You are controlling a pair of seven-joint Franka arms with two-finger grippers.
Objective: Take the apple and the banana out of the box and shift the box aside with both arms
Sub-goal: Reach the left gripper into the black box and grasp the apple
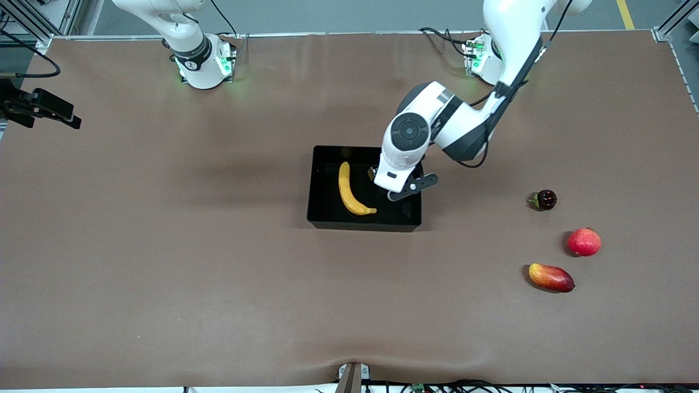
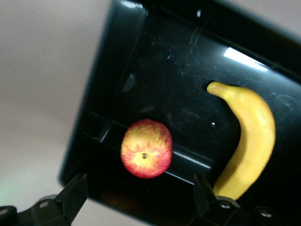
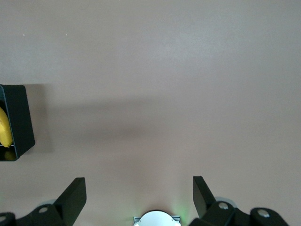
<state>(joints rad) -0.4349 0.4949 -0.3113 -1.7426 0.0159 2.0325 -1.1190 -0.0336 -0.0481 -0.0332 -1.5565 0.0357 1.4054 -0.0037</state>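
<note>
The banana (image 1: 352, 191) is lying in the black box (image 1: 327, 221) mid-tabletop (image 1: 164, 245), and the left claw (image 1: 401, 188) hangs right over the box beside it. Toward the left arm's end sit a mango (image 1: 551, 278), a pomegranate (image 1: 584, 242) and a small dark fruit (image 1: 545, 200).

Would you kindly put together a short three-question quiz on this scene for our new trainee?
1. True or false: the long curved yellow banana lies inside the black rectangular plastic box.
2. Which gripper is over the box? A) the left gripper B) the right gripper
3. Fill in: in the left wrist view, the small round red-and-yellow apple sits in the box between the open ____ of the left gripper.

Key
1. True.
2. A. The right gripper waits open over bare table at the right arm's end.
3. Fingers, which do not touch the apple.
</note>
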